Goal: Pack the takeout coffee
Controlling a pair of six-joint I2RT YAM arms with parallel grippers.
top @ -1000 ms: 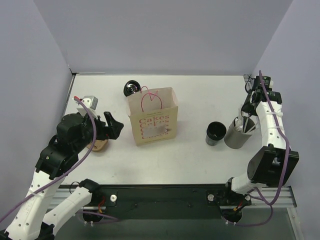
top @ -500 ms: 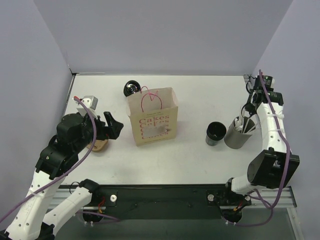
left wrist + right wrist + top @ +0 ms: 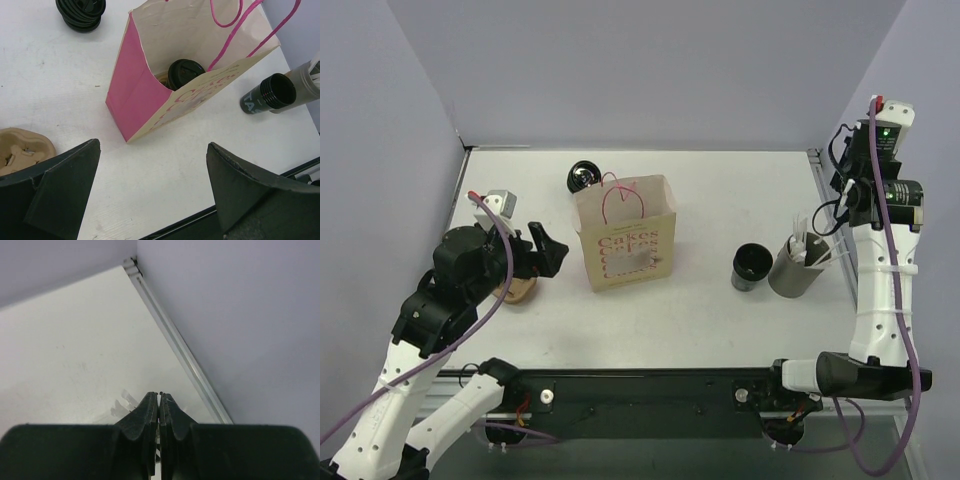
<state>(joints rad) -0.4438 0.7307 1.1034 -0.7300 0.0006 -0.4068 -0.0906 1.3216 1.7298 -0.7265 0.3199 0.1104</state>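
Near the middle of the table we see a pink paper bag standing upright with its top open. The left wrist view looks down into it, where one takeout coffee, black with a black lid, sits at the bottom. To the bag's right stands a lidless black cup, and just beside that a grey cup holding white sticks. A short black ribbed stack lies behind the bag. A cardboard tray rests by the left gripper, whose jaws are spread wide and hold nothing. The right gripper has its fingers pressed together tip to tip, with no object visible between them. Compared with a second ago, the right arm has lifted from the grey cup and stands higher by the right wall. The bag, cups and left arm have not moved.
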